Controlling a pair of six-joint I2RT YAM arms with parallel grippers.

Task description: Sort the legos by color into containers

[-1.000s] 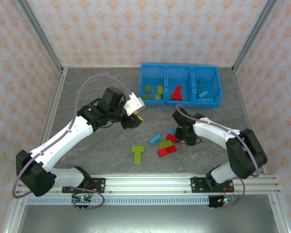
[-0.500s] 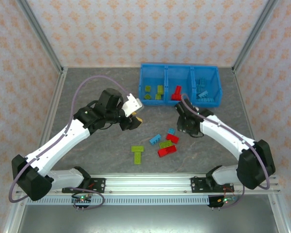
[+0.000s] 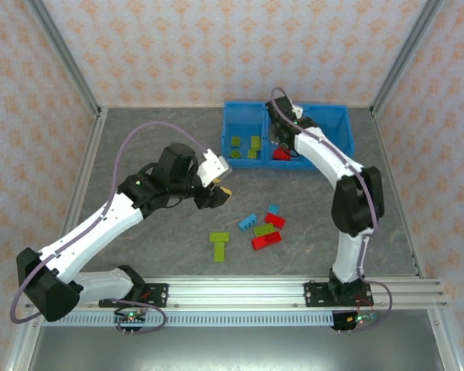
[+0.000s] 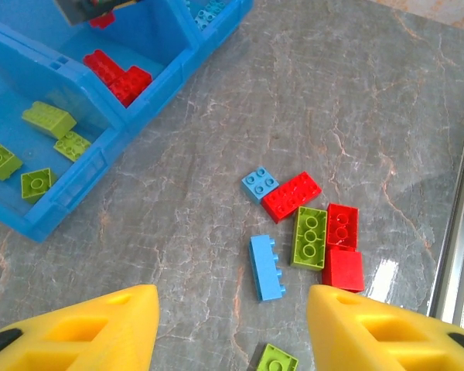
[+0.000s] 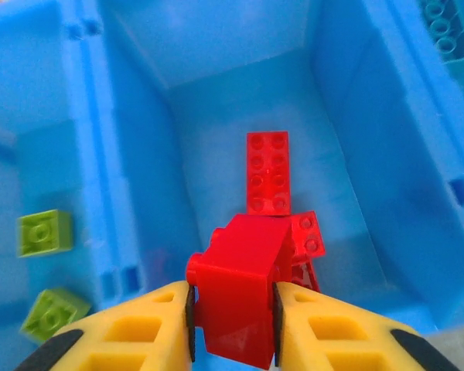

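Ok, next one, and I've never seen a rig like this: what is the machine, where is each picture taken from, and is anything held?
It is two white robot arms bolted at the near edge of a grey table, each ending in a two-finger gripper with yellow fingers. One picture looks down from above and behind them; the other two come from wrist cameras. On it sits a blue bin with three compartments: yellow-green bricks left, red bricks middle, light blue bricks right. Some loose bricks lie in front of it. The right gripper is shut on a red brick above the middle compartment. The left gripper is open and empty, near the loose bricks.
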